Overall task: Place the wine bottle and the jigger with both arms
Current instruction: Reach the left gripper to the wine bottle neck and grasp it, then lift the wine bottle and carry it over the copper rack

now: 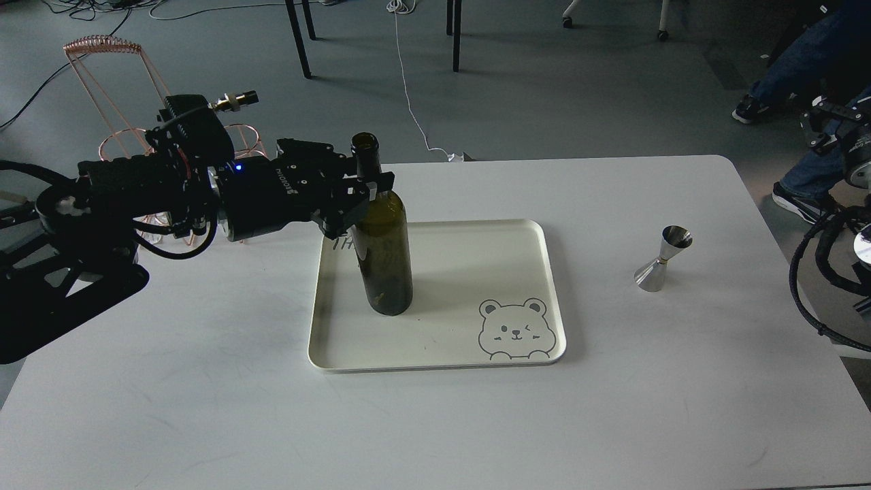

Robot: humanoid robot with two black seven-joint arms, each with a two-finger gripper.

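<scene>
The wine bottle (pixel 385 252) is dark olive-green and stands upright on the left part of the cream tray (pixel 476 361). My left gripper (pixel 371 178) comes in from the left, and its fingers (pixel 381 185) close around the bottle where the neck meets the shoulder. The silver jigger (pixel 661 260) stands alone on the white table (pixel 435 422), right of the tray. My right arm shows only at the right edge. Its dark end part (pixel 820 129) is off the table, far from the jigger, and its fingers cannot be told apart.
The tray has a bear drawing (pixel 514 329) in its near right corner. A copper wire rack (pixel 119 95) stands behind my left arm at the table's far left. Chair legs, cables and a person's legs (pixel 810 170) are on the floor beyond the table.
</scene>
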